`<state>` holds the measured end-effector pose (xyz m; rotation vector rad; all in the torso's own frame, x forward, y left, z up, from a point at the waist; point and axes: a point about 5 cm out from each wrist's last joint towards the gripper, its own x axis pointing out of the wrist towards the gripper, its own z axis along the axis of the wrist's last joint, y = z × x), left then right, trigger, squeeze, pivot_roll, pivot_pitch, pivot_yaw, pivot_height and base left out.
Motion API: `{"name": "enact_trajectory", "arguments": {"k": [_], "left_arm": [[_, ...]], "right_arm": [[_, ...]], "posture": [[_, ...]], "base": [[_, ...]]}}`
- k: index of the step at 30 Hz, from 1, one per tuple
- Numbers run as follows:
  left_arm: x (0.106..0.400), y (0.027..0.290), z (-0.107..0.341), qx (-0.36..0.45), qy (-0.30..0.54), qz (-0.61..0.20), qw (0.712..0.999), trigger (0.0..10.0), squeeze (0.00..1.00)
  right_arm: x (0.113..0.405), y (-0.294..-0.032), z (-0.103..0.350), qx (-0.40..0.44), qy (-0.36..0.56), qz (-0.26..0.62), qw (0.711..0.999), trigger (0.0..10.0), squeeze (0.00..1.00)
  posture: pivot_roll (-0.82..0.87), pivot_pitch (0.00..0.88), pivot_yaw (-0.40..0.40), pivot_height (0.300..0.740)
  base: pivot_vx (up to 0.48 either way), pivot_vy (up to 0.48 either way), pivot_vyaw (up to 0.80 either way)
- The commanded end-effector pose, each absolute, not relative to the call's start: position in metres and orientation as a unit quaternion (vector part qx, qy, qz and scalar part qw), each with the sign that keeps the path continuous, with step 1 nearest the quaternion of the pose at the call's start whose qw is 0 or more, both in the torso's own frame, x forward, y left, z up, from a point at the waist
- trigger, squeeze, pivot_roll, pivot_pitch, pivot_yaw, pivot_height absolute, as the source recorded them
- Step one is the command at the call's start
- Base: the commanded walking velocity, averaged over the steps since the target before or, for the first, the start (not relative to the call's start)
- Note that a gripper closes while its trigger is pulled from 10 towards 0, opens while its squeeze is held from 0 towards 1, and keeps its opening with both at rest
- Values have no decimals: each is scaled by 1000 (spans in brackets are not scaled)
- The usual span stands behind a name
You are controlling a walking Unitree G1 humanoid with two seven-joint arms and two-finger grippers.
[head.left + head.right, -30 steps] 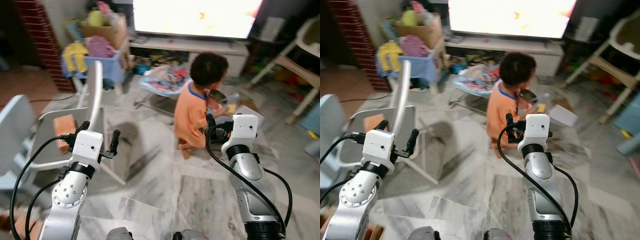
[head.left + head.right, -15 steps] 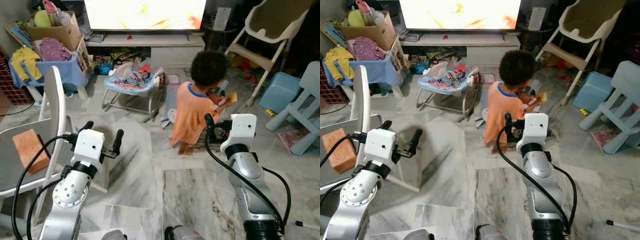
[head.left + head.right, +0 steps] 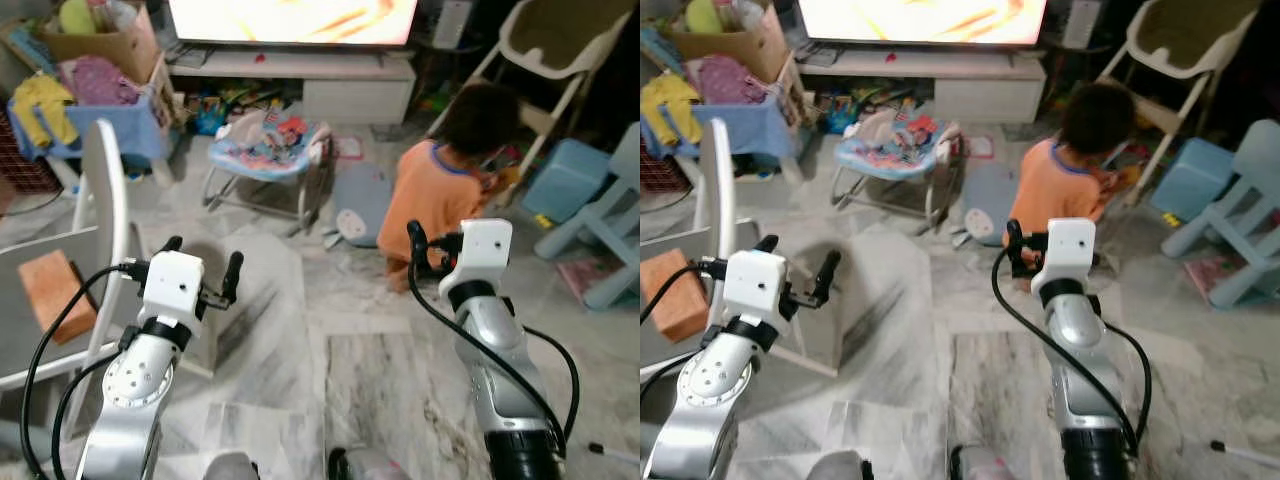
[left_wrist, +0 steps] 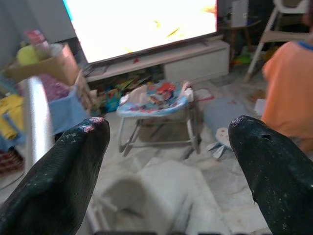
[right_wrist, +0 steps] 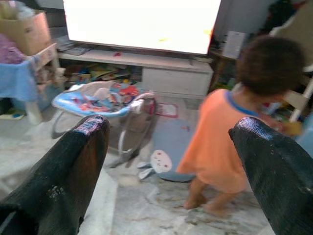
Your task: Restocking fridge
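No fridge or stock item is in view. My left gripper [image 3: 205,250] is raised over the marble floor [image 3: 360,380], open and empty; in the left wrist view [image 4: 168,129] its fingers stand wide apart. My right gripper [image 3: 440,238] is held up at the same height, also open with nothing in it [image 5: 168,127]. A person in an orange shirt [image 3: 440,190] stands on the floor just beyond the right gripper, back turned to me.
A white chair [image 3: 105,190] holding an orange block [image 3: 50,282] stands close on my left. Ahead are a baby bouncer [image 3: 270,145], a lit TV [image 3: 290,15] on a low stand and a toy-filled box [image 3: 100,40]. A high chair [image 3: 560,40] and blue chair [image 3: 610,220] stand right.
The view has swung from the chair and brick wall toward the TV and high chair. The person has moved right, toward the high chair. Both grippers stay open and raised.
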<state>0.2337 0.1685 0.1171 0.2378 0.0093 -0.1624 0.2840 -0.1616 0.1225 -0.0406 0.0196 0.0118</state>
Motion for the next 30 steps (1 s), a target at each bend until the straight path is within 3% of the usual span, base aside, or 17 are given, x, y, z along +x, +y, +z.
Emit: {"name": "enact_trajectory", "arguments": {"k": [1,26,30], "left_arm": [[233,169,119,118,5,-79,990,10000,0],[236,169,120,130,4,-73,989,10000,0],[234,168,119,133,6,-73,988,10000,0]], "right_arm": [[285,-164,119,-21,18,3,1000,10000,0],[295,-161,123,-31,5,15,999,10000,0],[294,-158,121,-27,7,19,999,10000,0]], "posture": [[113,40,-27,740],[141,38,-28,740],[154,36,-33,740]], "base": [[-364,0,0],[-365,0,0],[-362,0,706]]}}
